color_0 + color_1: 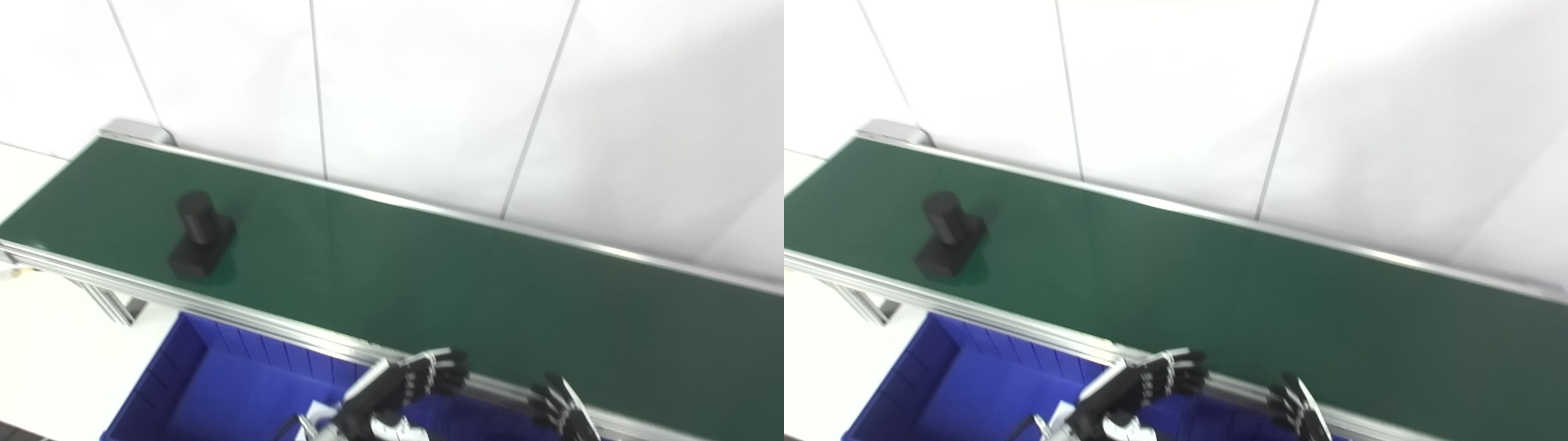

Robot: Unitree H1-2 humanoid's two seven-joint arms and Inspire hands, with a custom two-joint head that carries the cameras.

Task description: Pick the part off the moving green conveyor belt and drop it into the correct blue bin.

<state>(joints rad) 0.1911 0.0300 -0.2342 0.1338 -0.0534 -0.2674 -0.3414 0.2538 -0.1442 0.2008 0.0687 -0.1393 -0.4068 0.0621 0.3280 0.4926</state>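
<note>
The black part (201, 244) is carried upright near the left end of the green belt (429, 288), well apart from both hands. The left hand (422, 376) and right hand (560, 407) are held empty, fingers apart, at the belt's near rail above the blue bin (184, 367), seemingly kept ready for its arrival.

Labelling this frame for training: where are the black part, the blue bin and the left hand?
black part (202, 236): left eye view, on its upright cylinder.
blue bin (184, 361): left eye view, on its left inner wall.
left hand (422, 376): left eye view, on the fingers.
</note>
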